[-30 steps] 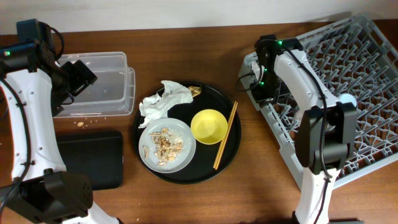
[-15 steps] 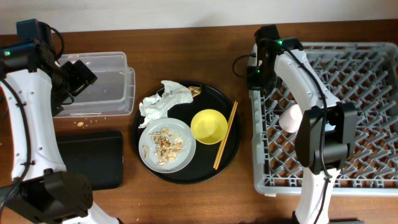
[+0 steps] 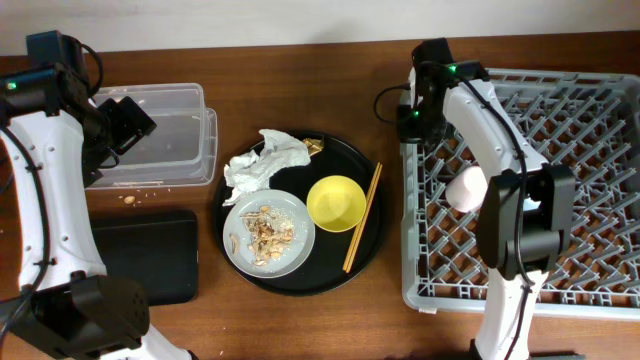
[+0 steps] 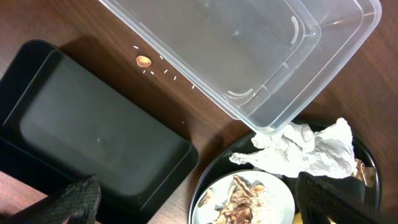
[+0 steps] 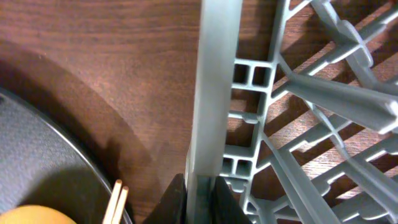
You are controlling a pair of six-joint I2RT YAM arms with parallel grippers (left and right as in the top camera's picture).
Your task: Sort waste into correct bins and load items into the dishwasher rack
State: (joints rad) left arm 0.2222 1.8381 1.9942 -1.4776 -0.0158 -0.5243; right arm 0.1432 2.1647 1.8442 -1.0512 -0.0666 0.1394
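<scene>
Rack (image 3: 590,200) was set at right, its rim beside round tray (image 3: 372,240) pinched by right gripper (image 5: 199,193), jaws narrow. Tub (image 3: 165,140) and black bin (image 3: 145,255) were set at left. Left gripper (image 3: 125,120) was held over tub, jaws wide, nothing gripped. Plate (image 3: 300,240) with scraps (image 3: 262,232), tissue (image 3: 265,160), bowl (image 3: 335,203) and chopsticks (image 3: 362,218) were carried on round tray. Pink cup (image 3: 465,187) was lodged in rack.

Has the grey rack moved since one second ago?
Yes. The rack has turned: its front end swung toward the round black tray, which stayed put.
</scene>
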